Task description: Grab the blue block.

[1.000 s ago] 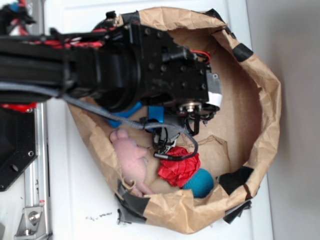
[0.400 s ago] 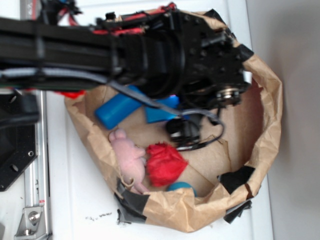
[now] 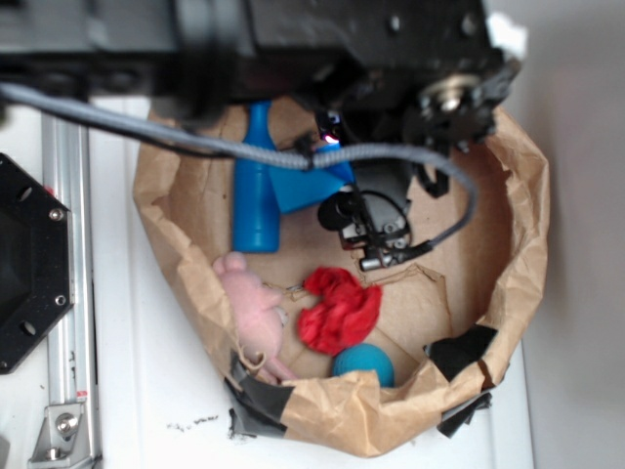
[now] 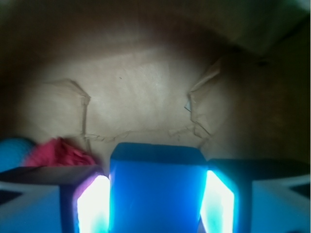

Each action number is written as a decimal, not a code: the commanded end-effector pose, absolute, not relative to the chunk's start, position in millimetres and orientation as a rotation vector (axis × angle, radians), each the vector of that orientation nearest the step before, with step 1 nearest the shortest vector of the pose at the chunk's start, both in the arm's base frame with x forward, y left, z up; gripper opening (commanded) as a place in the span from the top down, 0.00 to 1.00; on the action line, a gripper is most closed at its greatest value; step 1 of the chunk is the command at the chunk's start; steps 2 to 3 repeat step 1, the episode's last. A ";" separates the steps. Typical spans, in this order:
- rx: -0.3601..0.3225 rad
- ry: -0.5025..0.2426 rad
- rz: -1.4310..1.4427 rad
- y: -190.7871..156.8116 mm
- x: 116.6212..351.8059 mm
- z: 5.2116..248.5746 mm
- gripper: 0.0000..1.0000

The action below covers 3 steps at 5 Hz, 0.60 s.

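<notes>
Since the tool (image 4: 155,204) pinches the blue block (image 4: 156,187) between both fingers inside the paper bag (image 3: 527,225), any slip could drop it beside the blue bottle (image 3: 256,186).

Black metal arm (image 3: 293,39) with round screw heads, a grey braided cable (image 3: 244,151), and glowing pale fingers (image 4: 92,206).

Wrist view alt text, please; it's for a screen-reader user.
The blue block fills the gap between the tool's two glowing fingers, apparently gripped, above the brown paper bag floor. A red crumpled cloth and the teal ball sit at lower left.
</notes>
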<state>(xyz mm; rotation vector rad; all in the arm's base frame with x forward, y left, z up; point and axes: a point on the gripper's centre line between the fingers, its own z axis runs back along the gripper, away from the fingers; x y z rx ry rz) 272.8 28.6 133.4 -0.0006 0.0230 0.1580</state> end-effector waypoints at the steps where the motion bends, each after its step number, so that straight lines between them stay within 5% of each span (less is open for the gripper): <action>1: 0.047 -0.085 0.156 -4.1 278.7 180.7 1.00; 3: 0.047 -0.085 0.156 -4.1 278.7 180.7 1.00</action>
